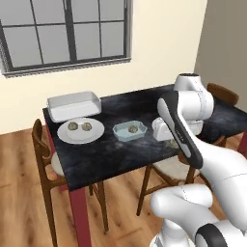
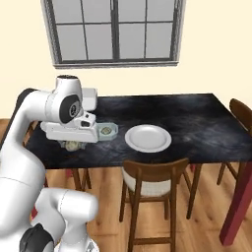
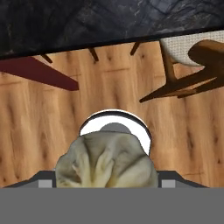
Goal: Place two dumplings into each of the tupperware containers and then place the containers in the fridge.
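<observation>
Hand view shows a pale lumpy dumpling (image 3: 106, 161) sitting right between the jaws, which stand wide and seem to pinch it from both sides. Below it lie the wooden floor (image 3: 39, 131) and the edge of the dark surface (image 3: 65, 26), so the hand is out near the edge.

On the surface the small blue container (image 1: 130, 130) has one dumpling inside (image 1: 131, 129), maybe more, but it is too small to tell. The big white container (image 1: 74, 105) sits at the back corner, and I cannot see inside it. Two more dumplings (image 1: 79, 127) wait on a round plate (image 1: 96, 132) just in front of it. Another plate (image 2: 147, 138) sits further along in the right base view. The gripper (image 2: 73, 144) hangs over the floor in front of the table.

So the job looks only part done. I think the held dumpling goes into a container next. Then the other dumplings need moving, and both containers go to the fridge after that.
</observation>
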Controlling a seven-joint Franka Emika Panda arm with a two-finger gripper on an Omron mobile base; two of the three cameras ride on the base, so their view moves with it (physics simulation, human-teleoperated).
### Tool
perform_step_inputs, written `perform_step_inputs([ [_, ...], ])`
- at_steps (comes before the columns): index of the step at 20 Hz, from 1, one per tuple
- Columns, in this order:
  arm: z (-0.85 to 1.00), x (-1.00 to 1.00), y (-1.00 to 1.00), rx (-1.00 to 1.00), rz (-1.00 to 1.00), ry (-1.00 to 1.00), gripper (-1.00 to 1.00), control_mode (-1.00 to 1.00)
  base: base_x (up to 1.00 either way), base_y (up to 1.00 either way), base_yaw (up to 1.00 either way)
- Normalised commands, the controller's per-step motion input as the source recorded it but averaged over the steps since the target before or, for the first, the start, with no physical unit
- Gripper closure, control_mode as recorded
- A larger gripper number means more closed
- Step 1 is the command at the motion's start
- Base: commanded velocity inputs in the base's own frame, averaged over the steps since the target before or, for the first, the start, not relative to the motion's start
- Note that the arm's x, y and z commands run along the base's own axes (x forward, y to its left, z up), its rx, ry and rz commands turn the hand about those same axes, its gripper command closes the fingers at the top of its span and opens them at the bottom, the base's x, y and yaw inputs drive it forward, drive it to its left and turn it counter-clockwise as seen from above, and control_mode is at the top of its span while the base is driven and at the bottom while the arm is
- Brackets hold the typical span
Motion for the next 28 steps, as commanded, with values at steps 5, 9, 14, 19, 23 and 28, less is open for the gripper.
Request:
perform_step_inputs([
  [5, 0.00, 0.00, 0.00, 0.00, 0.00, 0.00, 1.00, 1.00, 0.55, -0.08, 0.21],
  [9, 0.00, 0.00, 0.00, 0.00, 0.00, 0.00, 1.00, 1.00, 0.10, -0.04, 0.10],
  [14, 0.00, 0.00, 0.00, 0.00, 0.00, 0.00, 1.00, 1.00, 0.14, -0.25, 0.30],
  [19, 0.00, 0.00, 0.00, 0.00, 0.00, 0.00, 1.00, 1.00, 0.31, -0.10, 0.16],
  [23, 0.00, 0.00, 0.00, 0.00, 0.00, 0.00, 1.00, 1.00, 0.43, 0.04, 0.00],
  [28, 0.00, 0.00, 0.00, 0.00, 0.00, 0.00, 1.00, 1.00, 0.01, 0.32, 0.00],
])
